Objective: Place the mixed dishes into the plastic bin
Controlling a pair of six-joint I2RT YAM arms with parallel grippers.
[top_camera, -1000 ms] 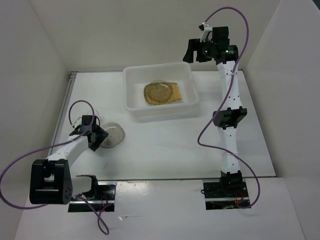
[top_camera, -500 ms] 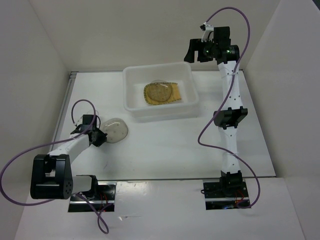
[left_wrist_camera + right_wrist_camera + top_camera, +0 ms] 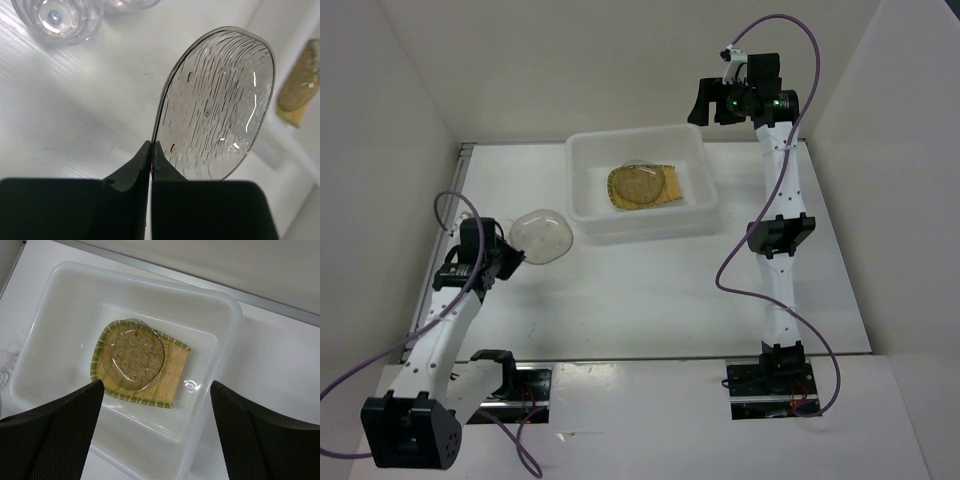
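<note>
You've got a white tabletop (image 3: 650,300) under everything, boxed in by plain white walls (image 3: 570,70) at the back and on both sides. A thin grey metal strip (image 3: 466,150) lines its far-left corner. Faint dark scuffs (image 3: 47,148) mark the surface.

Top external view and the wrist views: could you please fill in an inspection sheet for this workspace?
Surface: white table.
Job's things: tan plate in the plastic bin, one round plate on it; second round plate in the left claw; two glass cups on the table.
Clutter: nothing seen.
Claws: left claw shut on that plate's rim; right claw open above the bin.
Cables: purple cables loop clear of the dishes.
Surroundings: white walls on three sides.
</note>
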